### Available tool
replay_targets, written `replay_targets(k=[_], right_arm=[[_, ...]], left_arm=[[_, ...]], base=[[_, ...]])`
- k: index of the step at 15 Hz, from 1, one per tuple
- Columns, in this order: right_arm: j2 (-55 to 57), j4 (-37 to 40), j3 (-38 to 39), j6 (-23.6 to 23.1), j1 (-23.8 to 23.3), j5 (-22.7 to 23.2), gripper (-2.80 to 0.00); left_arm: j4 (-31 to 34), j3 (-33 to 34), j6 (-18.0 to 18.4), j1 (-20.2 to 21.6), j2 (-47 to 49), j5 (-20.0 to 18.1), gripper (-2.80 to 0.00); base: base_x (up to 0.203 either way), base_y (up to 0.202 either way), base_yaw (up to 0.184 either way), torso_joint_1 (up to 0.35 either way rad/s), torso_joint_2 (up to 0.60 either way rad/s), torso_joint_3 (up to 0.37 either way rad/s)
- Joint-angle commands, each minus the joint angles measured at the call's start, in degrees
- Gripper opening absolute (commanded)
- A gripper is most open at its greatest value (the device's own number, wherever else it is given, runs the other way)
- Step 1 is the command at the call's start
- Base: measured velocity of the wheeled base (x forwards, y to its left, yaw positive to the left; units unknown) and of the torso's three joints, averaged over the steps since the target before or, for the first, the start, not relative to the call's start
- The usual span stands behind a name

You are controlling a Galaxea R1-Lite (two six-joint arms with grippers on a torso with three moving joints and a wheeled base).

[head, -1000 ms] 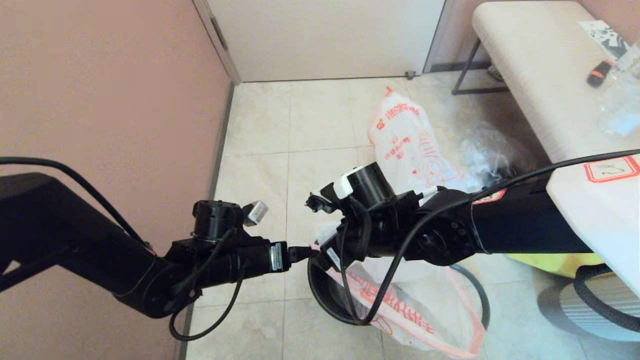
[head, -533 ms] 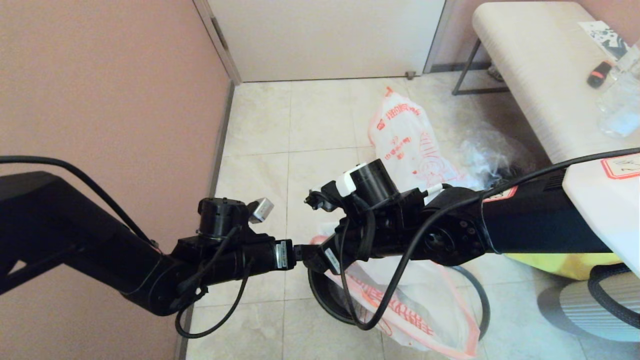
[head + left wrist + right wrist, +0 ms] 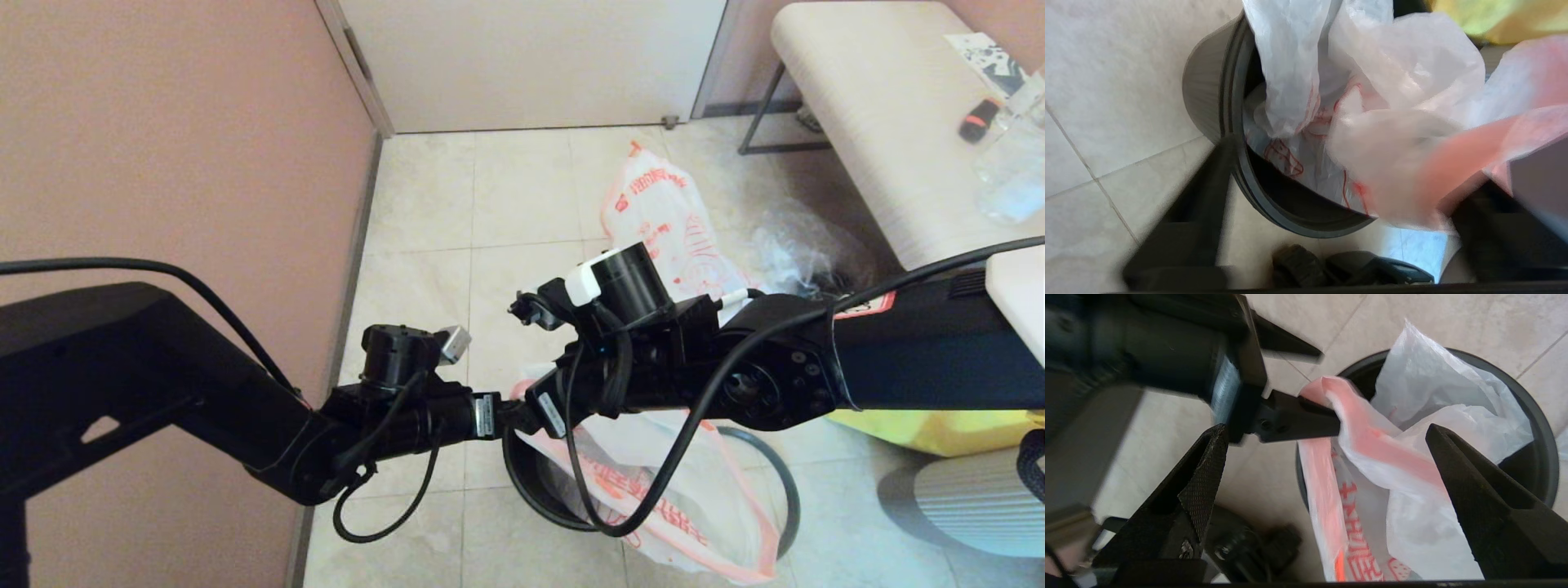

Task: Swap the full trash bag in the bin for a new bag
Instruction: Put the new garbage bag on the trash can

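Note:
The black bin (image 3: 522, 483) stands on the floor tiles below both wrists. The thin new bag (image 3: 678, 490) hangs crumpled in its mouth and spills over the near rim. My left gripper (image 3: 1372, 163) is at the bin's left rim with its fingers apart; one left finger (image 3: 1298, 420) is hooked under the bag's orange handle band (image 3: 1372, 437). My right gripper (image 3: 1325, 428) hovers over the bin (image 3: 1545, 449), open wide, with the bag (image 3: 1425, 400) between its fingers but not pinched. The plump full trash bag (image 3: 665, 220) lies on the floor farther back.
A clear plastic bag (image 3: 796, 245) lies right of the full bag. The yellow tote (image 3: 914, 429) sits at the right under my right arm. A cream bench (image 3: 882, 122) stands at the back right, the pink wall (image 3: 163, 163) on the left, and a grey ribbed object (image 3: 971, 502) at the lower right.
Both arms have shifted to the right; my left gripper has reached farther toward the bin's rim and my right wrist has risen slightly. The bag's handle band has stayed nearly in place.

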Motion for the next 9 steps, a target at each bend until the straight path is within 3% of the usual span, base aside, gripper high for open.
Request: replay_targets(k=[1, 4, 9], right_arm=[[-0.5, -0.1, 0.2, 0.5, 0.1, 0.5, 0.00], [-2.0, -2.0, 3.0, 0.9, -0.3, 0.6, 0.00], [-7.8, -5.9, 15.2, 1.0, -4.0, 0.3, 0.00]], left_arm=[[-0.5, -0.2, -0.2, -0.1, 1.0, 0.0, -2.80], [-0.6, 0.2, -0.4, -0.1, 1.1, 0.3, -2.80], [-0.7, 1.7, -0.8, 0.2, -1.0, 0.4, -2.80]], base=[[0.000, 0.000, 0.000, 0.000, 0.00, 0.000], [0.000, 0.000, 0.000, 0.000, 0.00, 0.000], [0.000, 0.000, 0.000, 0.000, 0.00, 0.000]])
